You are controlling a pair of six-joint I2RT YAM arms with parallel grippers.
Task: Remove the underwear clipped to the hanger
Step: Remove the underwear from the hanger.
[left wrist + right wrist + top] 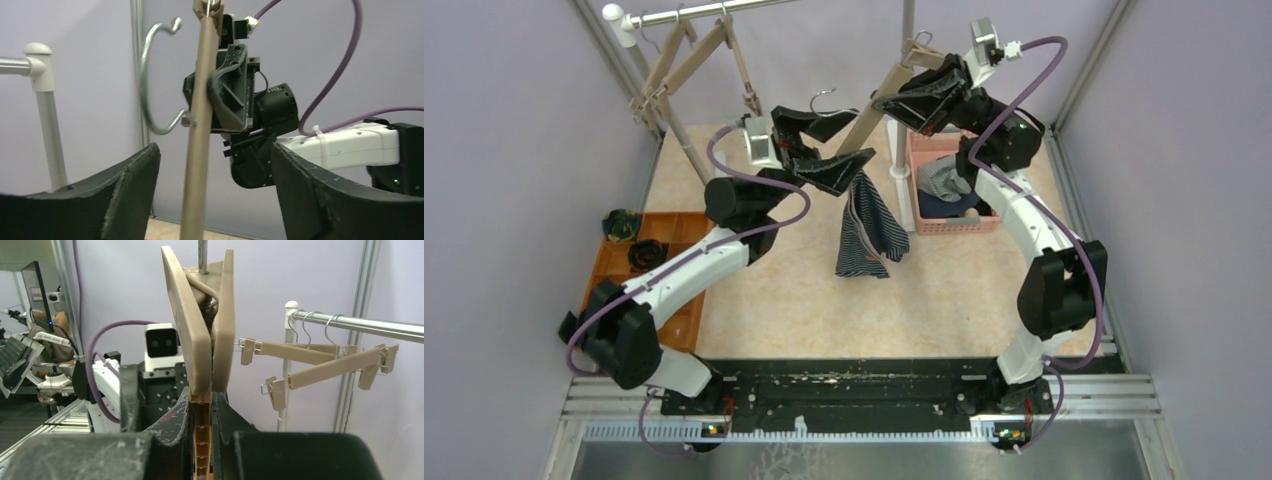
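Count: four beige clip hangers. Three spares (669,75) (742,65) hang on the rail (714,12), all bare. The fourth hanger (864,120) is off the rail and slanted in the air between the two arms.

Underwear: one dark-blue pinstriped pair (867,228) dangles from the low end of the held hanger, above the bench (774,290) and just left of the pink basket (954,227). The basket holds a grey-white striped garment (937,178) over a dark-blue garment (939,207). I cannot make out any others there.

Two dark rolled bundles (622,224) (646,253) lie in the orange tray (679,225) at far left.

Left pincer (214,150): spread wide. The hanger's bar runs up through the gap with space on either side, and the wrist view shows no contact with either finger.

Right pincer (201,410): closed tight on the hanger's ribbed bar just under a clip at the high end, with both fingers pressed against it.
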